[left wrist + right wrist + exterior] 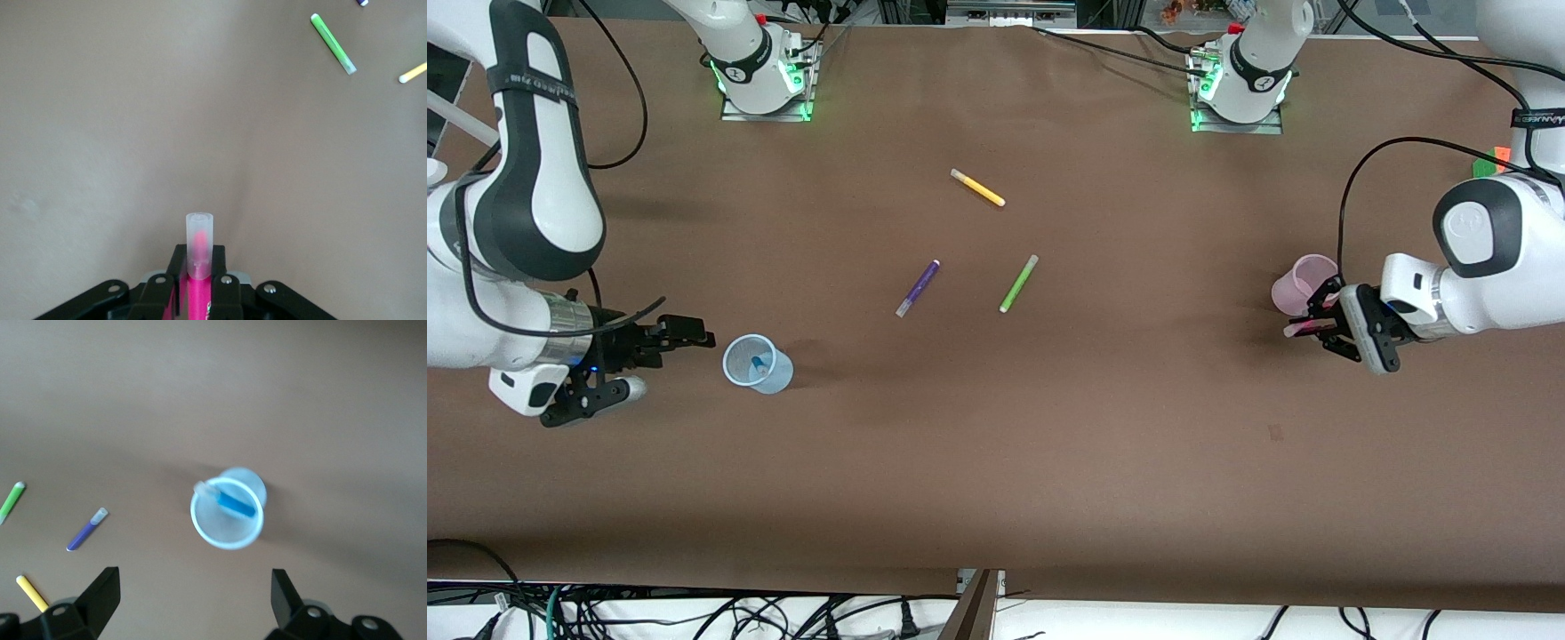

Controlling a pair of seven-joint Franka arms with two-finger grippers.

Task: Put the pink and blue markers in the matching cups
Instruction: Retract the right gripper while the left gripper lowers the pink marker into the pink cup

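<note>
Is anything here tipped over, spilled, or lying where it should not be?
Nothing stands out. Both cups are upright: the blue marker leans inside the blue cup, and the left gripper holds the pink marker beside the pink cup.

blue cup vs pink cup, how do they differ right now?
The blue cup holds the blue marker; no marker shows in the pink cup. The pink marker is in the left hand, shut beside the pink cup. The right hand is open beside the blue cup. Both are translucent tumblers.

White Franka arms, dark grey joint bands, black cables, black hands, green-lit bases.
</note>
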